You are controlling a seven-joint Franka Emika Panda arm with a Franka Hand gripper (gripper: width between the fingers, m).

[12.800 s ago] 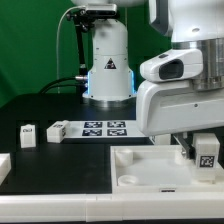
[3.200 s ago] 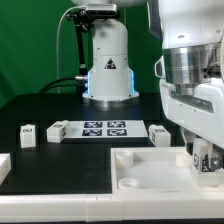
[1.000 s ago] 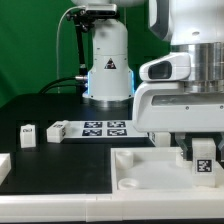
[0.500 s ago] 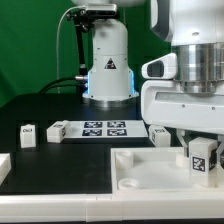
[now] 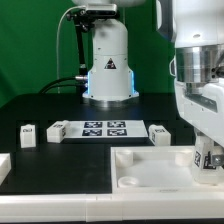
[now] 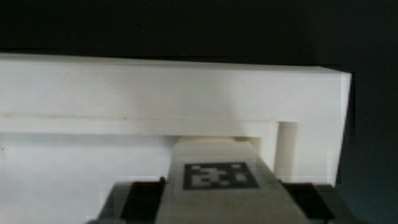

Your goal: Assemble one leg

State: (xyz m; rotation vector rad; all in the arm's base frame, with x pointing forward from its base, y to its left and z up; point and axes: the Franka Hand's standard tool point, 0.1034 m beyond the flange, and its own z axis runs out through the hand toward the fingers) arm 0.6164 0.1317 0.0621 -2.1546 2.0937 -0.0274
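Note:
My gripper (image 5: 208, 162) is shut on a leg (image 5: 206, 157), a small white block, and holds it upright at the large white panel's (image 5: 150, 172) corner on the exterior view's right. In the wrist view the leg (image 6: 222, 175) shows its black-and-white tag between my dark fingers (image 6: 139, 203). It sits at the panel's (image 6: 160, 100) corner recess (image 6: 231, 140). I cannot tell how deep it is seated. Three more legs lie on the black table: two at the exterior view's left (image 5: 27, 135) (image 5: 56, 130) and one beside the arm (image 5: 159, 133).
The marker board (image 5: 105, 127) lies flat in front of the robot base (image 5: 108, 70). A white part (image 5: 3, 166) shows at the exterior view's left edge. My arm's big white wrist fills the upper right.
My wrist has turned about its axis with the leg in it, as it did earlier. Tags on two of the leg's sides show to the exterior camera. The leg by the arm is uncovered again.

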